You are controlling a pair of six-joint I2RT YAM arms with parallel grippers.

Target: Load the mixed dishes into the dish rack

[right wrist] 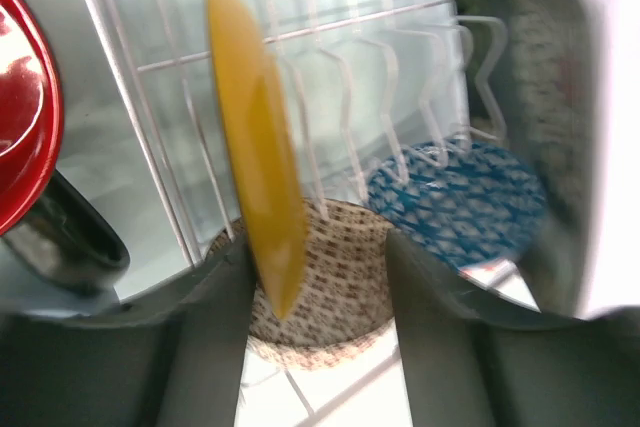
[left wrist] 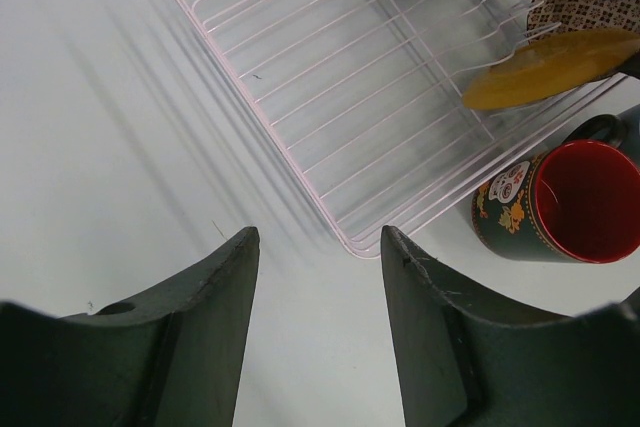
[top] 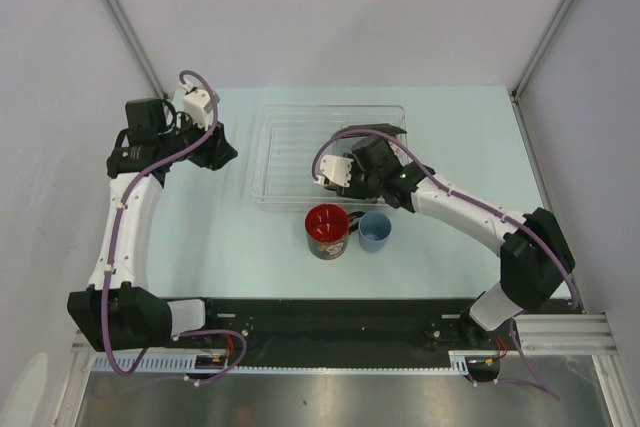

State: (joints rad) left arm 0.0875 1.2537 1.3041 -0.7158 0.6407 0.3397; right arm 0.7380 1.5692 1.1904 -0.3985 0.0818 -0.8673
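**Stock on view: saucer at the right end effector, mug and cup outside the rack**

1. Right end effector (right wrist: 315, 252). You have it over the near side of the dish rack (top: 300, 142), fingers apart. The gap is wider than the saucer is thick.
2. Yellow saucer (right wrist: 255, 137). It stands on edge inside the rack, leaning, with its lower rim down between your right fingers and close against the left-hand one in the wrist view. That view is blurred, so you cannot tell whether finger and saucer touch.
3. Blue-white bowl (right wrist: 460, 202). It is in the rack, beyond the saucer and toward the right-hand finger.
4. Brown-patterned round dish (right wrist: 320, 267). It is in the rack directly under the gap between the right fingers, next to the bowl.
5. Dark upright shape (right wrist: 530, 97). It is at the right edge of the right wrist view and too blurred to name.
6. Red mug (top: 327, 230). It stands upright on the tabletop (top: 200, 247), just outside the rack's near edge and below your right end effector in the overhead view.
7. Light-blue cup (top: 375, 231). It stands upright on the tabletop just beside the mug, on the mug's handle side.
8. Left end effector (left wrist: 318, 237). Its fingers are spread and hold nothing. It hangs over bare tabletop just off the rack's left corner, well apart from every dish.
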